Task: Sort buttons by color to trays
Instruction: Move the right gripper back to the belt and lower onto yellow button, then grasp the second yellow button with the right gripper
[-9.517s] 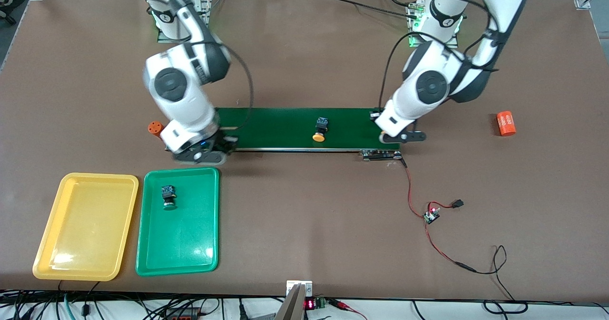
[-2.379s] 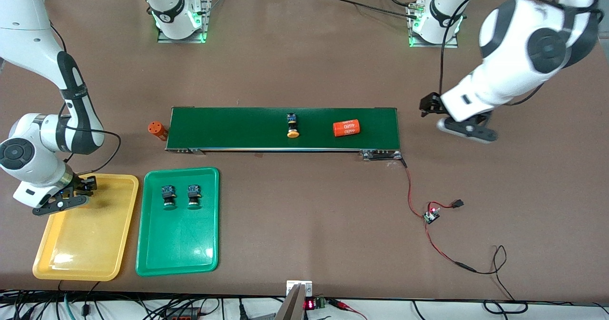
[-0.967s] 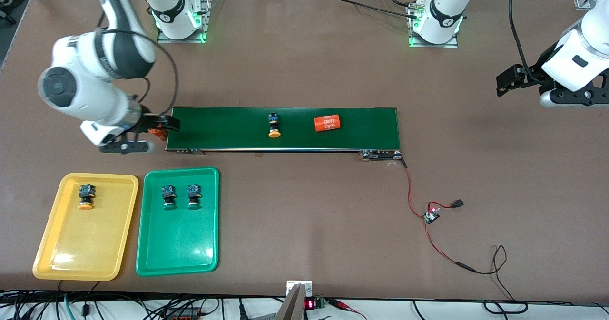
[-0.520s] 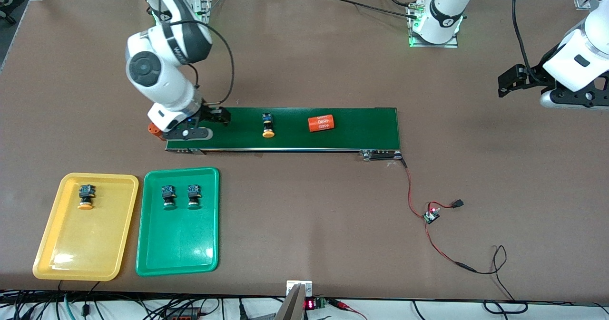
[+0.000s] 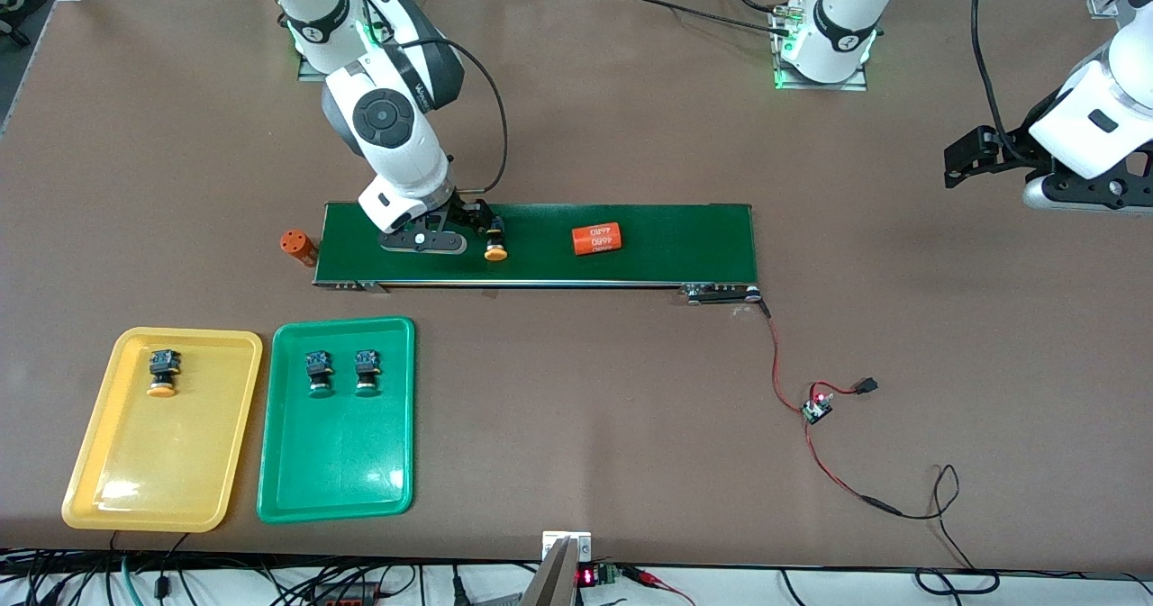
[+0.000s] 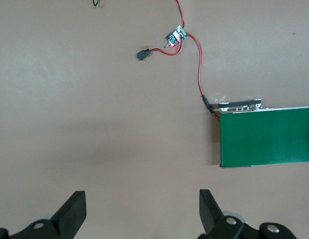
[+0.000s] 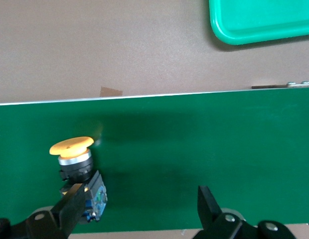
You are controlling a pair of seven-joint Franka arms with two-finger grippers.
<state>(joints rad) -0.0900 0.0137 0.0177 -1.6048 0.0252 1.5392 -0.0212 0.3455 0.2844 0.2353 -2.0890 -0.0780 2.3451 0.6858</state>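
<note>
Orange-capped button on belt, touching one finger of spread right pincer, ungrasped

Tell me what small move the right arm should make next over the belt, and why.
Probably slide the open right gripper sideways to center on the orange button, then close. The button lies on the belt against one finger rather than between both, and the yellow tray holds only one orange button.
</note>
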